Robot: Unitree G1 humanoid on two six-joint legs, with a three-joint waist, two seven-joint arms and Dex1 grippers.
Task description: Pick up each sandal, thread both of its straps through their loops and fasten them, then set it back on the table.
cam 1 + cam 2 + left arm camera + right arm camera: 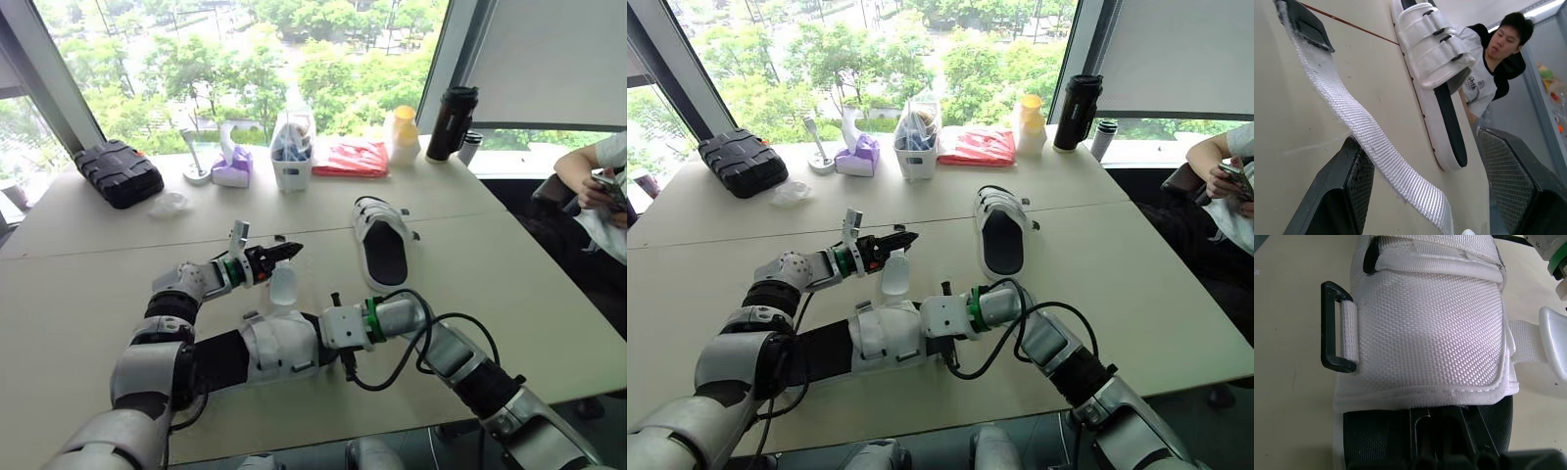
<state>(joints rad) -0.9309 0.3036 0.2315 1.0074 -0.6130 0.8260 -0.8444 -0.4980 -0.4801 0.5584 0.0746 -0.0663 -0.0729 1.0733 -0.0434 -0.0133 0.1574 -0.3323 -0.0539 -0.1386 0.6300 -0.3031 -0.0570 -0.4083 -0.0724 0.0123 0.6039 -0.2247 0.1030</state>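
Carefully: left gripper, gaping astride the loose strap, should pinch near its tip; right gripper's hold I cannot tell.

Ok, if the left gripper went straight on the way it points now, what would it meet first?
Most likely the loose white strap, which lies right between the fingers of the open left gripper. Past it, the other sandal looks next in line, though how far off is hard to judge.
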